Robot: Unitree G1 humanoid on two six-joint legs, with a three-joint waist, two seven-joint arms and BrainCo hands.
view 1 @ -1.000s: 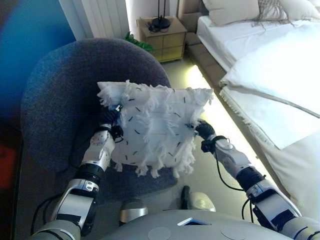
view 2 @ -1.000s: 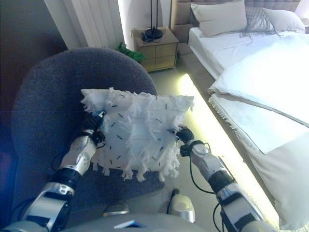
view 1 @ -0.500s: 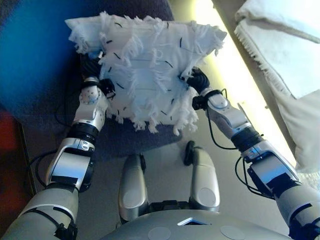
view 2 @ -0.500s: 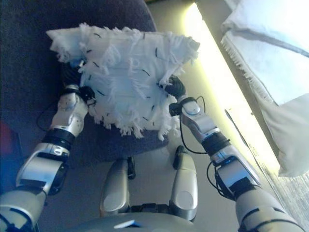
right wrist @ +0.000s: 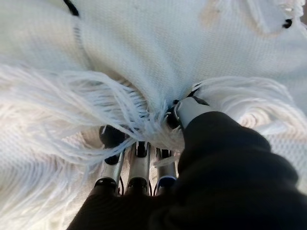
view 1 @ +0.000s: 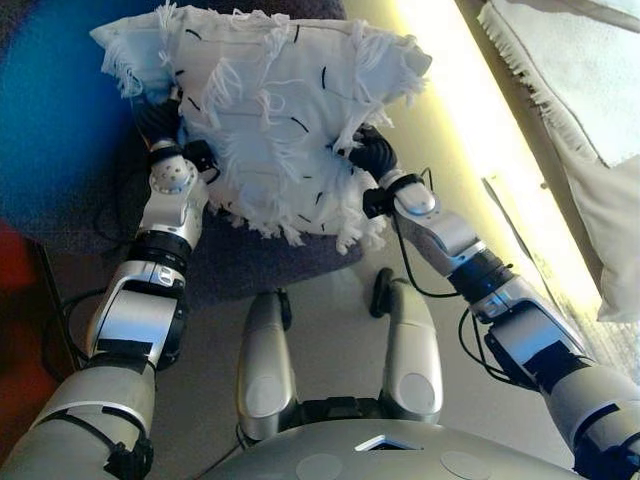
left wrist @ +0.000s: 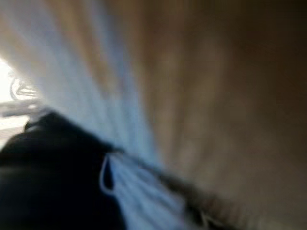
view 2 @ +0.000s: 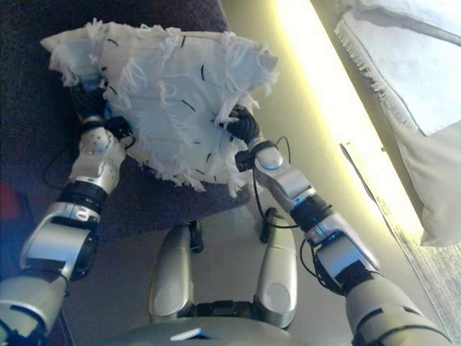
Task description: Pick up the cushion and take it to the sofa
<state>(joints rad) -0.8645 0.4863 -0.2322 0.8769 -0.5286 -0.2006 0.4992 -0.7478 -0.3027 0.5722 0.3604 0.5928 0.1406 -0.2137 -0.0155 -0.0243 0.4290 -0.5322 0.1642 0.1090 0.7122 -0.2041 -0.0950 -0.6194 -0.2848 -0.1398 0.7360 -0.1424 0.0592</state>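
The cushion (view 1: 270, 110) is white with long fringes and short black dashes. I hold it up between both hands over the seat of a dark grey round armchair (view 1: 250, 265). My left hand (view 1: 160, 125) is at the cushion's left edge, mostly hidden behind the fringe. My right hand (view 1: 372, 155) grips the right edge. In the right wrist view the fingers (right wrist: 136, 163) and thumb (right wrist: 189, 110) pinch the cushion's cloth (right wrist: 144, 52). The left wrist view is blurred and shows pale cloth (left wrist: 120, 96) and a dark finger close up.
A bed with white bedding (view 1: 590, 90) runs along the right, with a lit strip (view 1: 470, 110) on the floor along its base. Pale floor lies between the armchair and the bed. A dark red thing (view 1: 20, 340) stands at the left.
The camera has tilted down, so the nightstand and most of the bed have left the view. Both hands still hold the cushion and have lowered it a little.
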